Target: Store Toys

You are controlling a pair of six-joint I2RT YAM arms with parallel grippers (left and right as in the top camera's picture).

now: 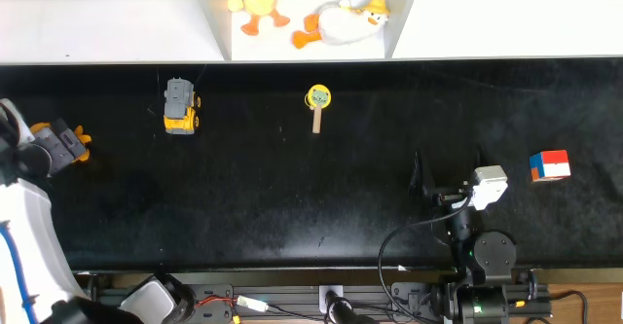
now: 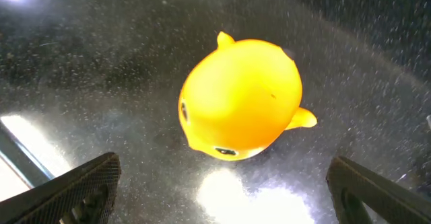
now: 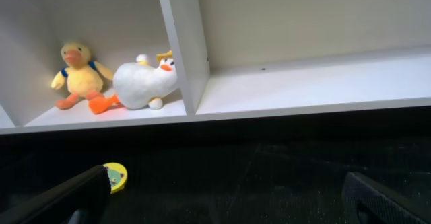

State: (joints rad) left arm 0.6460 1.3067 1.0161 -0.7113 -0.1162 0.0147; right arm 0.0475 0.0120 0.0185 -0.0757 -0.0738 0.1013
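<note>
Over at the far left edge of the top view, the left gripper is hovering at a round yellow toy, its fingers spread wide on either side of it. The right gripper, also spread, is sitting at lower right, facing the shelf. A yellow duck and a white duck are lying in the middle compartment. A truck, paddle and cube are lying on the table.

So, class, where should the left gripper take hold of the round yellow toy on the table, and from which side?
Probably across the rounded body of the yellow toy, straight down from above, where the open left gripper hangs. The body is smooth and domed; its small nubs look too slight.
</note>
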